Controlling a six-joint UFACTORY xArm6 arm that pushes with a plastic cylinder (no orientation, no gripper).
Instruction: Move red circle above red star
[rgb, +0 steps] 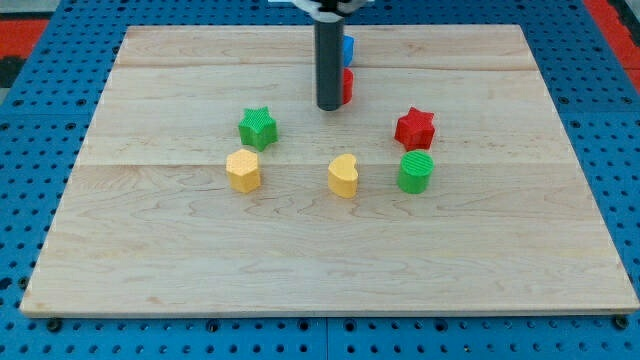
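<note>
The red circle (347, 86) sits near the view's top centre, mostly hidden behind my rod. My tip (329, 106) rests on the board at the red circle's left side, touching or nearly touching it. The red star (414, 128) lies to the right and lower in the view. A blue block (348, 46) sits just above the red circle, also partly hidden by the rod.
A green star (258, 127) lies left of centre, with a yellow hexagon-like block (243, 169) below it. A yellow heart (343, 175) sits at centre. A green circle (415, 171) sits just below the red star. The wooden board (150, 260) rests on a blue pegboard.
</note>
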